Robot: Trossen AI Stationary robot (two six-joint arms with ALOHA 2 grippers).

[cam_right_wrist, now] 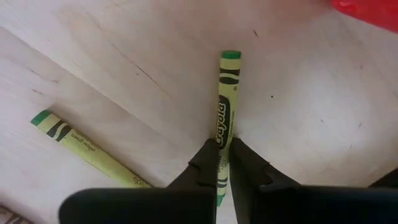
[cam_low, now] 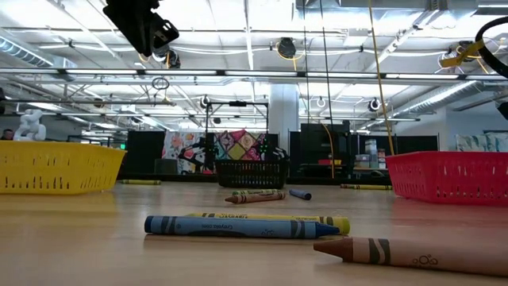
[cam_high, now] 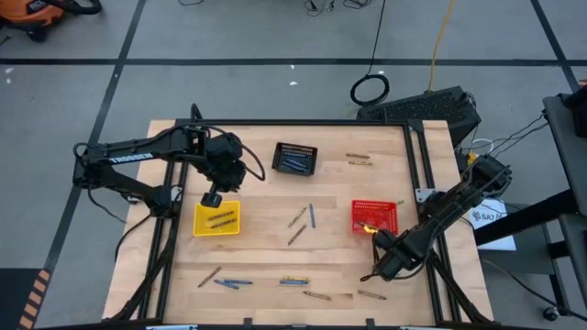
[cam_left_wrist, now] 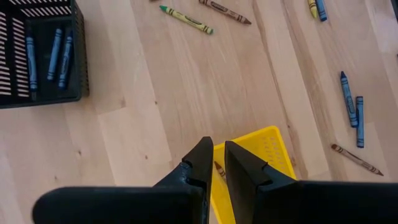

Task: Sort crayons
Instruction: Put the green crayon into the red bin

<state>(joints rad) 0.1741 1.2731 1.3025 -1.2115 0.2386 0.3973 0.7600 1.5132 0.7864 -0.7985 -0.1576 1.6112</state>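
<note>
My right gripper [cam_right_wrist: 224,163] is low over the table by the red basket's [cam_high: 374,215] near side, shut on a yellow-green crayon [cam_right_wrist: 225,106]. A second yellow-green crayon [cam_right_wrist: 81,149] lies on the wood beside it. My left gripper [cam_left_wrist: 216,163] hangs over the far edge of the yellow basket [cam_high: 216,220]. Its fingers are a narrow gap apart and hold nothing. It also shows high up in the low view [cam_low: 147,28]. Tan crayons [cam_high: 220,218] lie in the yellow basket and blue ones [cam_left_wrist: 56,53] in the black basket [cam_high: 294,158]. My right gripper pinches the yellow-green crayon between its two fingers, on the wrapper near one end [cam_right_wrist: 222,144]. The rest of the crayon, with its green end [cam_right_wrist: 231,56], sticks out ahead of the fingertips, along the fingers. I cannot tell whether the crayon is lifted or touches the wood.
Loose crayons lie about the table. Some are in the middle [cam_high: 303,220], several lie along the near edge [cam_high: 293,281], and two are at the far right [cam_high: 359,160]. In the low view a blue [cam_low: 238,227] and a brown crayon [cam_low: 413,253] lie closest.
</note>
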